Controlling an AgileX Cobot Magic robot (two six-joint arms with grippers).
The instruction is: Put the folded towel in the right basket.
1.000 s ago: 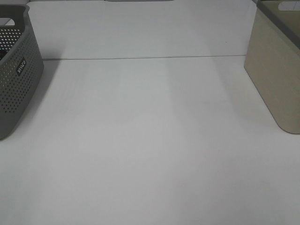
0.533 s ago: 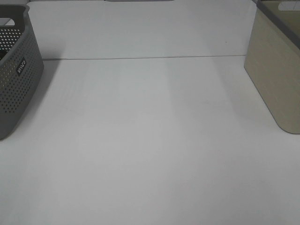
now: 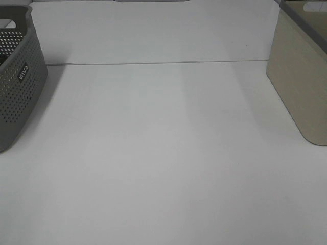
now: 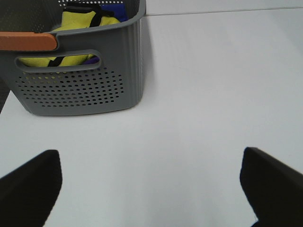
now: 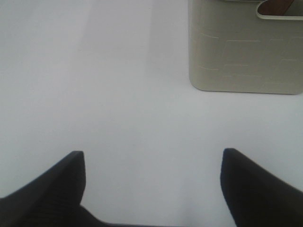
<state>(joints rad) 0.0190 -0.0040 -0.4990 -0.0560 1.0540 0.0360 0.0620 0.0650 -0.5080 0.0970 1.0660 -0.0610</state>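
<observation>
The right basket (image 3: 301, 76) is beige with a grey rim and stands at the table's right edge; it also shows in the right wrist view (image 5: 244, 47). A reddish-brown patch (image 5: 276, 6) shows through its handle hole, seemingly the folded towel inside; most of it is hidden. My right gripper (image 5: 151, 187) is open and empty over bare table, short of the basket. My left gripper (image 4: 151, 189) is open and empty in front of the grey basket (image 4: 80, 85). Neither gripper shows in the exterior high view.
The grey perforated basket (image 3: 18, 81) stands at the table's left edge. It holds a yellow item with black straps (image 4: 78, 28) and something blue (image 4: 120, 12). An orange-brown strip (image 4: 28, 41) lies along its rim. A seam (image 3: 153, 63) crosses the white table.
</observation>
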